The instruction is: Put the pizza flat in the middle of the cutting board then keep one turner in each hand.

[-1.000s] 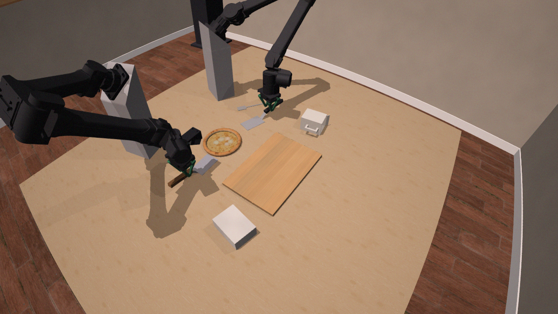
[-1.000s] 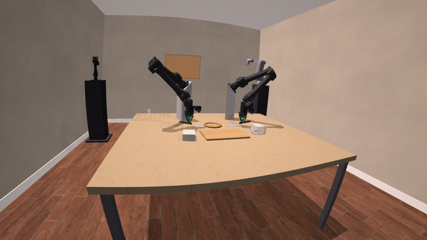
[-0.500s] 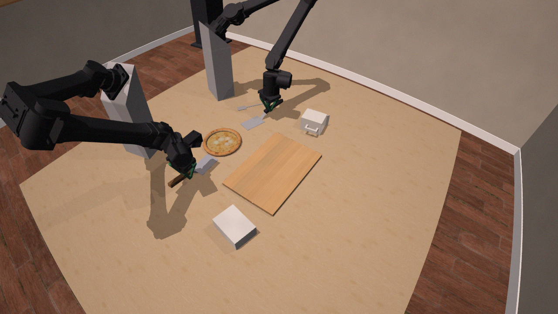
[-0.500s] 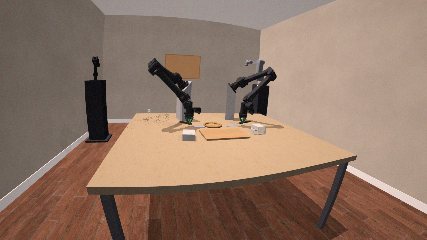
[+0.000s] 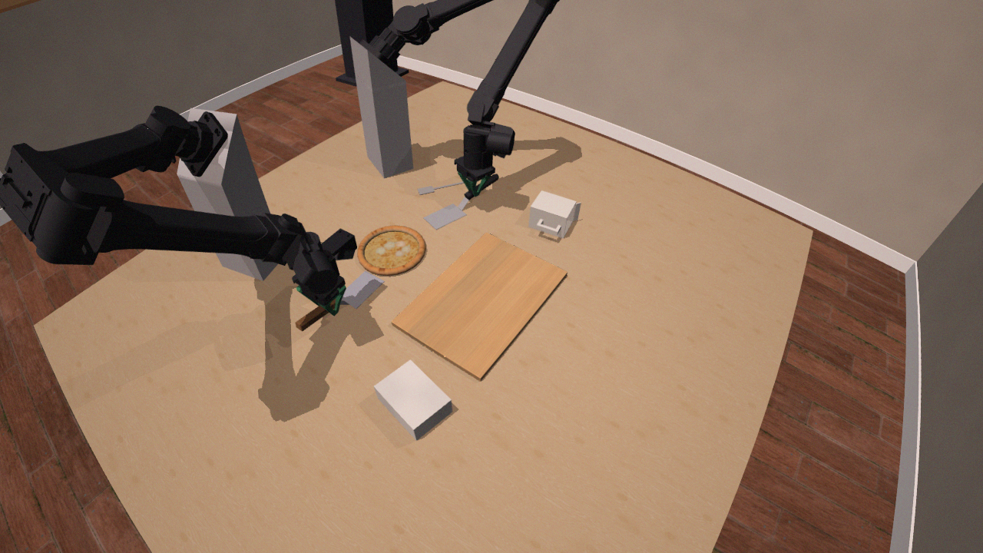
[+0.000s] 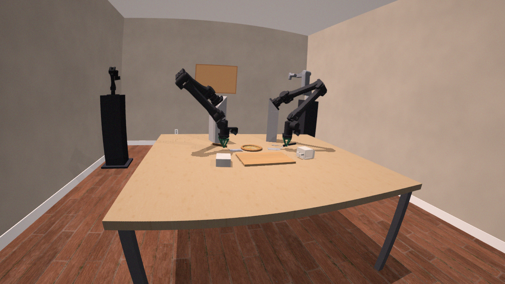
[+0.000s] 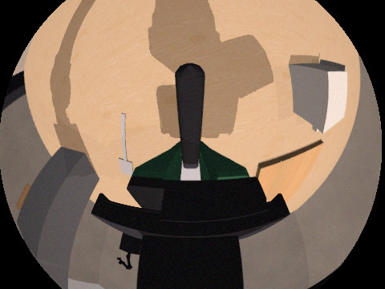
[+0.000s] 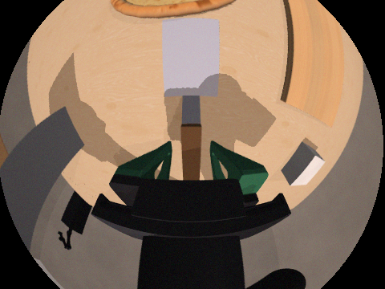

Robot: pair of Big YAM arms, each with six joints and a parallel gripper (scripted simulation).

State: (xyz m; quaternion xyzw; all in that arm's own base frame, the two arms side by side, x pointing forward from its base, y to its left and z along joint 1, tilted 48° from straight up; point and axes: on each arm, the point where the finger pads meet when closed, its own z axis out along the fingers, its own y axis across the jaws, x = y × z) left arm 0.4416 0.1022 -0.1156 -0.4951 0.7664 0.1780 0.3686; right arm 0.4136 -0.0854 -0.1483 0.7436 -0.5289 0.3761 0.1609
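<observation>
The pizza (image 5: 391,250) lies flat on the table, just off the far left corner of the wooden cutting board (image 5: 480,302). My left gripper (image 5: 476,185) is down at the table and shut on the black handle of a turner (image 7: 189,107), whose grey blade (image 5: 445,216) rests on the table. My right gripper (image 5: 328,302) is open and straddles the brown handle of the other turner (image 8: 191,128) with gaps on both sides.
A white block (image 5: 412,398) sits in front of the board. A white drawer box (image 5: 554,213) stands behind it. A small thin spatula (image 5: 439,188) lies beside the left gripper. Two grey arm pedestals (image 5: 381,110) (image 5: 226,185) stand at the back.
</observation>
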